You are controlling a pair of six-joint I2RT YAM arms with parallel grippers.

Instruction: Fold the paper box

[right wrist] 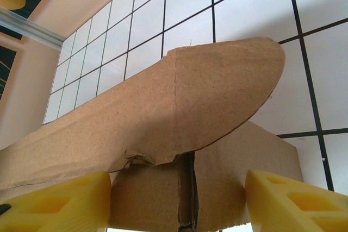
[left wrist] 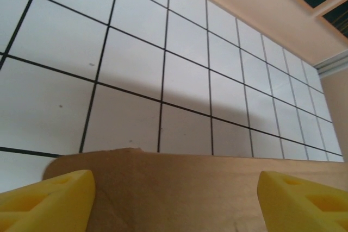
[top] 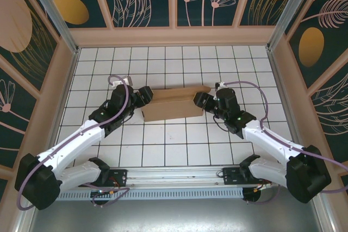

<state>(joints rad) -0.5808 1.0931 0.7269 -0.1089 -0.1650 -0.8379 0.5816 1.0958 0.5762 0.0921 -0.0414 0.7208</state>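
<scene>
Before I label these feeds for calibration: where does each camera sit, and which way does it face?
Top external: above and behind the bases, looking down; both arms, left gripper and right gripper at the ends of the paper box.
Left wrist: low over a box flap, facing across the table; yellow fingers show.
Right wrist: at the box's end, under its rounded flap; yellow fingers show.
Shared: the box.

The left arm (top: 81,134) reaches from lower left up to just left of centre, its left gripper (top: 147,97) pointing right. The right arm (top: 266,139) mirrors it from lower right, its right gripper (top: 198,100) pointing left, so the two face each other. In the left wrist view the yellow fingers (left wrist: 46,202) stand wide apart at the bottom corners, jaws open; in the right wrist view the fingers (right wrist: 54,202) are also spread wide, and whether they press anything is unclear.
</scene>
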